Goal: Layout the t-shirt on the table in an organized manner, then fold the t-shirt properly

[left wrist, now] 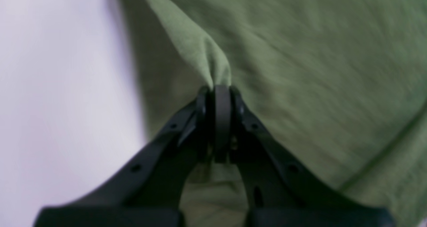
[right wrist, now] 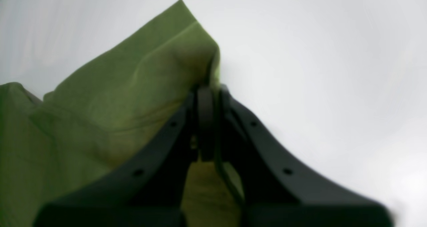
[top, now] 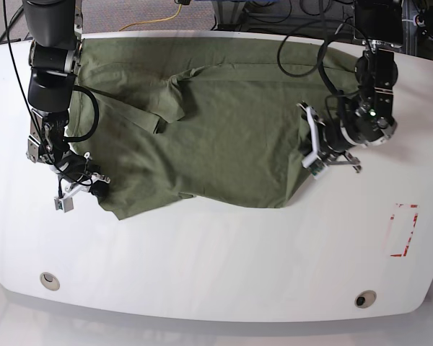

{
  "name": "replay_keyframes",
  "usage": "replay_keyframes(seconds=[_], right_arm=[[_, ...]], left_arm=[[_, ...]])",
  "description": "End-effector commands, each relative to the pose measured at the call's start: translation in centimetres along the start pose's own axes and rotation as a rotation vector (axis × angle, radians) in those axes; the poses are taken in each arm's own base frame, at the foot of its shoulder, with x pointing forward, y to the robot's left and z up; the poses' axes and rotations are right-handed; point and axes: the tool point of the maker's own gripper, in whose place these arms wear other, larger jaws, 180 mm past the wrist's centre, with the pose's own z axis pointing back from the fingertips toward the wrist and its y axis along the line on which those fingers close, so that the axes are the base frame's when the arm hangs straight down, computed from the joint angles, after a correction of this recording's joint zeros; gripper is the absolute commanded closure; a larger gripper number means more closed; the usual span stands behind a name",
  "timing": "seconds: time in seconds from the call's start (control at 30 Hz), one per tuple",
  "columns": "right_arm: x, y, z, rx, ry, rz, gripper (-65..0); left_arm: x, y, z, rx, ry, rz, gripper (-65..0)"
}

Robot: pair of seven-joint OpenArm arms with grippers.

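The olive-green t-shirt [top: 216, 130] lies spread and wrinkled across the far half of the white table [top: 216, 259], with a sleeve folded over near its upper middle. My left gripper [top: 307, 140], on the right of the base view, is shut on the shirt's right edge; the left wrist view shows its fingertips [left wrist: 218, 88] pinching a raised fold of the t-shirt [left wrist: 300, 70]. At the shirt's lower left corner my right gripper [top: 97, 189] is shut on the cloth. Up close, the right gripper [right wrist: 206, 90] clamps a lifted corner of the t-shirt [right wrist: 133, 86] above the table [right wrist: 317, 70].
A red dashed rectangle [top: 404, 231] marks the table at the right front. Two round grommet holes [top: 49, 280] [top: 365, 298] sit near the front edge. Black cables [top: 303, 43] hang over the far right of the shirt.
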Motion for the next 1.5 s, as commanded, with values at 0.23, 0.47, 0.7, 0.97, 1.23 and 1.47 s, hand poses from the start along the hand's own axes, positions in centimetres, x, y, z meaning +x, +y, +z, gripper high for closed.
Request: replay_keyframes(seconds=[0.23,0.47,0.7,0.97,1.23,1.47], right_arm=[[2.3,0.0,0.4,0.003,-0.044,0.019,-0.6],[2.3,0.0,0.4,0.004,-0.044,0.02,-0.6],[2.2,0.0,0.4,0.004,-0.042,0.02,-0.6],[2.2,0.0,0.4,0.004,-0.042,0.02,-0.6],[1.6,-0.1,0.5,0.002,-0.032,0.015,-0.5],[2.2,0.3,0.7,0.009,-0.048,0.039,-0.5]], left_arm=[[0.8,6.3,3.1,0.152,-0.029,-0.004,0.0],[-0.1,7.9,4.2,0.184,0.008,-0.035,0.0],[-1.5,10.3,4.4,0.24,0.08,-0.05,0.0],[-1.6,14.4,4.4,0.336,0.158,-0.056,-0.1],[0.4,16.6,3.4,0.34,0.101,-0.01,-0.3],[1.9,16.3,1.6,0.304,0.039,0.03,-0.3]])
